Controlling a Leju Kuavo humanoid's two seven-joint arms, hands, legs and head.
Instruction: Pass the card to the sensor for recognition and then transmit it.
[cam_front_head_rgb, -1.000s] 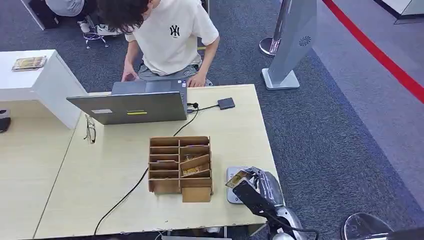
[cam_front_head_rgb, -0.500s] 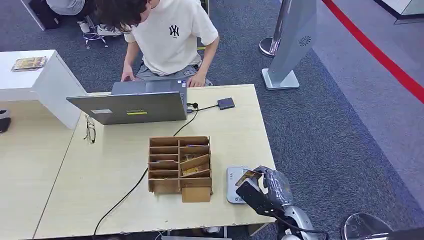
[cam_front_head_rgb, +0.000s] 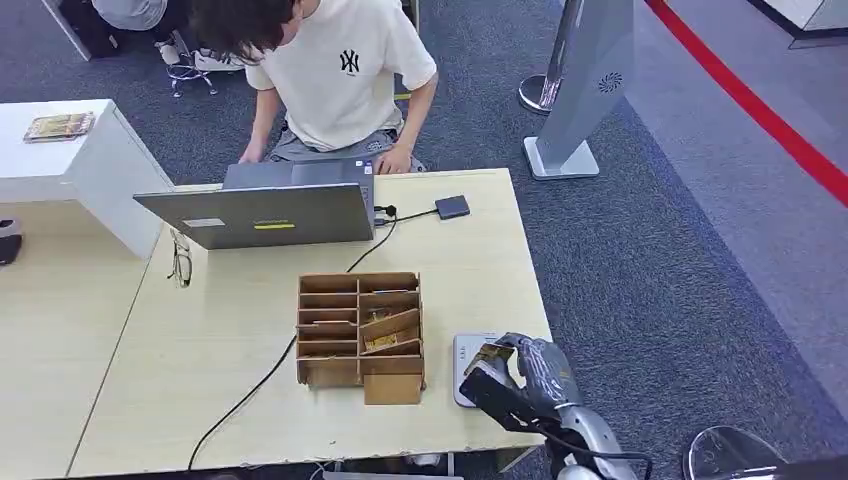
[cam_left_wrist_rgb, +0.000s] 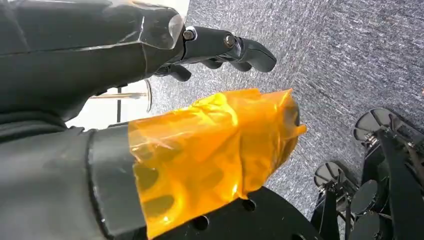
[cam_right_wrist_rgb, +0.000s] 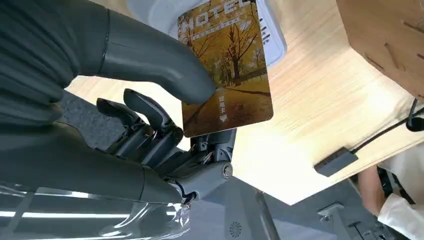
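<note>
My right hand (cam_front_head_rgb: 528, 378) hovers at the table's front right corner and pinches a card (cam_front_head_rgb: 489, 356) printed with yellow autumn trees. In the right wrist view the thumb (cam_right_wrist_rgb: 150, 57) presses the card (cam_right_wrist_rgb: 230, 70) against the darker fingers (cam_right_wrist_rgb: 150, 125). The card sits just over the small white-grey sensor (cam_front_head_rgb: 463, 362), whose rounded body (cam_right_wrist_rgb: 272, 35) shows behind the card's edge. I cannot tell whether card and sensor touch. My left hand (cam_left_wrist_rgb: 200, 140), its thumb wrapped in orange tape, hangs over the carpet, fingers (cam_left_wrist_rgb: 225, 45) apart and holding nothing.
A wooden compartment box (cam_front_head_rgb: 360, 330) stands just left of the sensor. Behind it are an open laptop (cam_front_head_rgb: 265, 205), a black cable (cam_front_head_rgb: 250, 385), a small black adapter (cam_front_head_rgb: 452, 207) and glasses (cam_front_head_rgb: 180, 258). A person (cam_front_head_rgb: 340, 70) sits at the table's far side.
My right hand drifted a little right with the card, then came back left and lower over the sensor. The person at the laptop shifted slightly.
</note>
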